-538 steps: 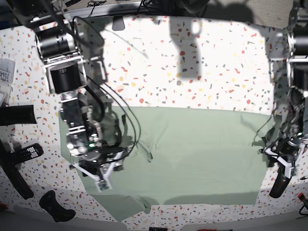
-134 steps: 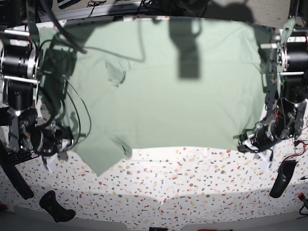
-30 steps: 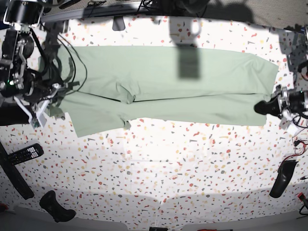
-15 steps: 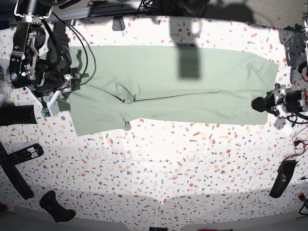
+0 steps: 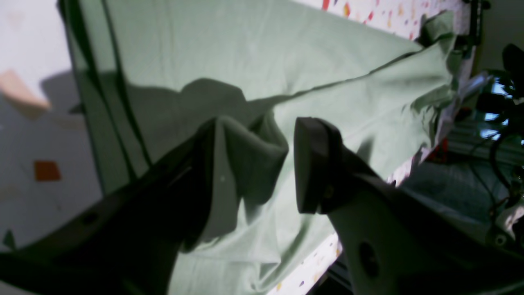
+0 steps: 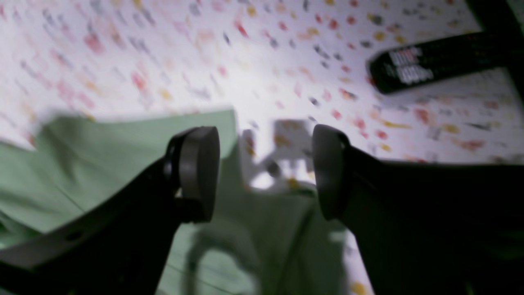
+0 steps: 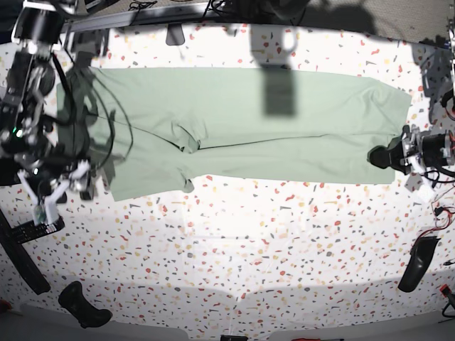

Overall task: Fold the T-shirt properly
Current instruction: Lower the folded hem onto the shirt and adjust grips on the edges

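The pale green T-shirt [image 7: 270, 135] lies folded into a long band across the far half of the table. At its right end my left gripper [image 7: 380, 156] rests low. In the left wrist view the left gripper [image 5: 260, 135] has its jaws apart; a raised fold of the T-shirt [image 5: 245, 49] leans on one finger, clear of the other. My right gripper [image 7: 53, 195] hangs just off the shirt's left end. In the right wrist view the right gripper [image 6: 264, 135] is open and holds nothing, above the edge of the T-shirt [image 6: 102, 164].
A black remote [image 7: 39, 227] [image 6: 430, 65] lies near the right gripper. A black controller [image 7: 82, 305] sits at the front left and a black handle-like object [image 7: 416, 263] at the front right. The speckled tabletop [image 7: 249, 270] spreads in front of the shirt.
Both grippers have opened and released the shirt's ends. The arm at the left of the base view has swung toward the table's front, off the shirt; the other has barely moved.
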Controlling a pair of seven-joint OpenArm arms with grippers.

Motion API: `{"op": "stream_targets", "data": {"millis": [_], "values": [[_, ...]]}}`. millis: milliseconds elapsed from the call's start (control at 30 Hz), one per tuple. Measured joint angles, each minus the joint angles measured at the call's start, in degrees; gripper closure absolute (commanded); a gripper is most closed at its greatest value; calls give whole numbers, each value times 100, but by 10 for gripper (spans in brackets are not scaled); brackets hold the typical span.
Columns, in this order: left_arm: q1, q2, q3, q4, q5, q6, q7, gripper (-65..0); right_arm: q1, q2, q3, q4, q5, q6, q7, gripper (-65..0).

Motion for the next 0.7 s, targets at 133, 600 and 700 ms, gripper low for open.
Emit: {"op": "stream_targets", "data": {"millis": [133, 600, 700], "values": [[2, 0, 0, 2, 2, 0, 0, -250, 551, -42, 0, -754, 437, -4, -175, -351], [2, 0, 0, 2, 2, 0, -2, -250, 2420, -37, 4, -4597, 24, 297, -828, -351], [0, 4, 0, 2, 2, -2, -2, -250, 2500, -24, 31, -4966, -323, 348, -452, -351]]}}
